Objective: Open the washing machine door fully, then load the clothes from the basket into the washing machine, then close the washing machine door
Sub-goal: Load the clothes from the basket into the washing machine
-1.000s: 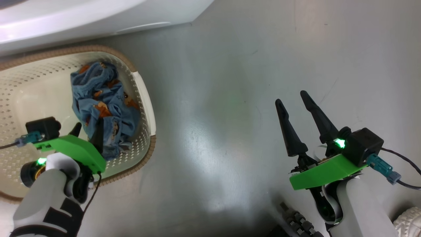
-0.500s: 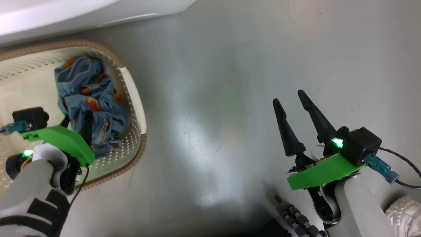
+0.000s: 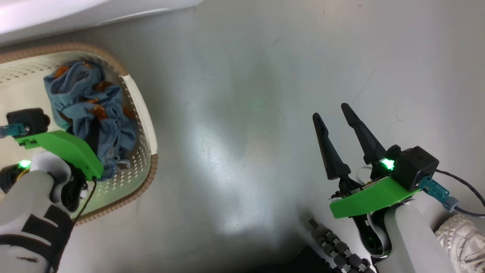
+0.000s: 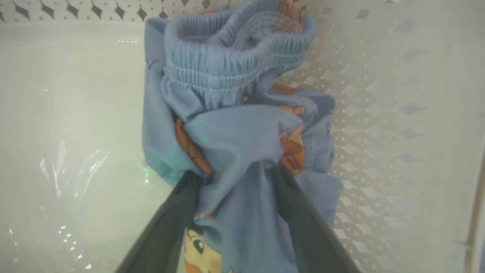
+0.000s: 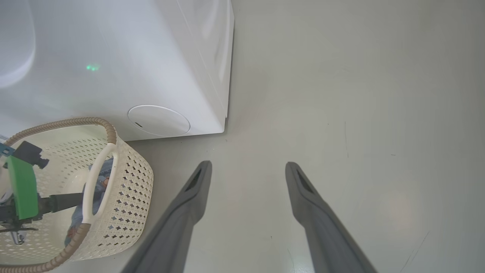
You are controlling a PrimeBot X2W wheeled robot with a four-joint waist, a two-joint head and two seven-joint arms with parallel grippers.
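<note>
- The left gripper (image 4: 235, 174) reaches down into the small cream-white perforated plastic basket (image 3: 141, 101), which has a brown woven-look rim. Its two long dark fingers stand spread.
- A fold of the light-blue fabric clothes (image 4: 235, 125), printed with orange-brown cartoon animals, fills the gap between those fingers and touches both inner faces. The cloth is straddled, not pinched flat.
- Beyond the left fingertips the clothes rise in a crumpled heap, topped by a gathered elastic waistband (its opening faces away from the fingers).
- The folds may belong to one garment or to two; the bunching hides which.
- On the outer side of the left wrist view's right-hand finger, the cloth lies against the basket's perforated wall. On the outer side of the other finger the smooth basket bottom is bare.
- The right gripper (image 3: 330, 111) hangs over the glossy grey floor (image 3: 246, 132), well apart from the basket. Its fingers are spread wide with nothing between them.
- In the right wrist view, the white box-shaped washing machine (image 5: 113, 57) stands beyond and to the left of the right fingertips. A round white flap (image 5: 159, 120) is set low in its face.
- The basket sits on the floor just beside that machine face, off to the left of the right gripper's left-hand finger.
- A pale knitted shoe (image 3: 462, 237) shows behind the right fingers, beside the forearm.
</note>
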